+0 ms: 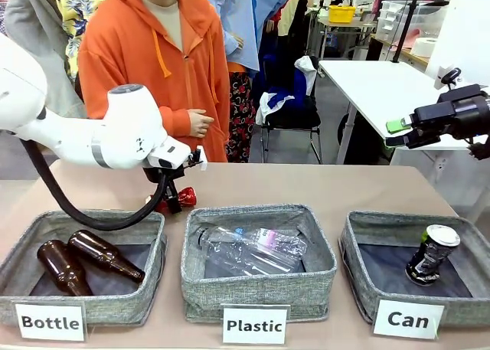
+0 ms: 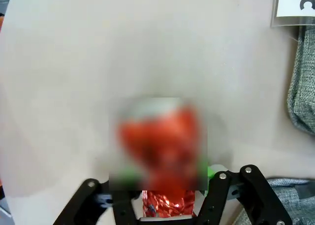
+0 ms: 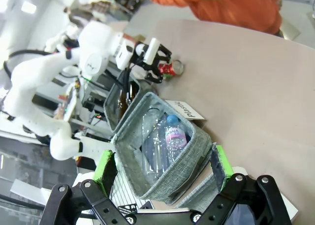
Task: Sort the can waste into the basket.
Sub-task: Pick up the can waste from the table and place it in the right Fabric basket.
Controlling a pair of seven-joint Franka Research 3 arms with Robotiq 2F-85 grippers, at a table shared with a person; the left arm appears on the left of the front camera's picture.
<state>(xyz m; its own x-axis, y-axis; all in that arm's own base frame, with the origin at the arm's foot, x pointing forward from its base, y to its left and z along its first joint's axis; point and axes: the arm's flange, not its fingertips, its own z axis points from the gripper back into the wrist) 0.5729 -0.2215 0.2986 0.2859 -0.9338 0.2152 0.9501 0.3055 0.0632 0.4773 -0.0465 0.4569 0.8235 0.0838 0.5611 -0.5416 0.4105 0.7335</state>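
Pincer of the left arm [image 1: 174, 201] closed on the crushed red can [image 1: 184, 197], which sits between its fingers on the bench [image 1: 306, 185], just behind the "Bottle" bin [image 1: 80, 266]. In the left wrist view the red can [image 2: 165, 205] shows between the two fingers, most of it blurred, pale bench surface beyond it.

Right pincer [image 1: 398, 132] held high, jaws standing wide apart with nothing between them; green pads [image 3: 105, 168] spread far apart in its wrist view. Below and ahead of it, the "Plastic" bin [image 3: 192, 158] with clear plastic bottles [image 3: 165, 141] inside.

Black can [image 1: 432, 254] with silver top lies tilted inside the "Can" basket [image 1: 360, 262], well below the right pincer and far across from the left one.

Two brown glass bottles [image 1: 84, 262] lie in the "Bottle" bin, on the near side of the left pincer and off to its left. Person in orange hoodie [image 1: 153, 51] stands beyond the left pincer.
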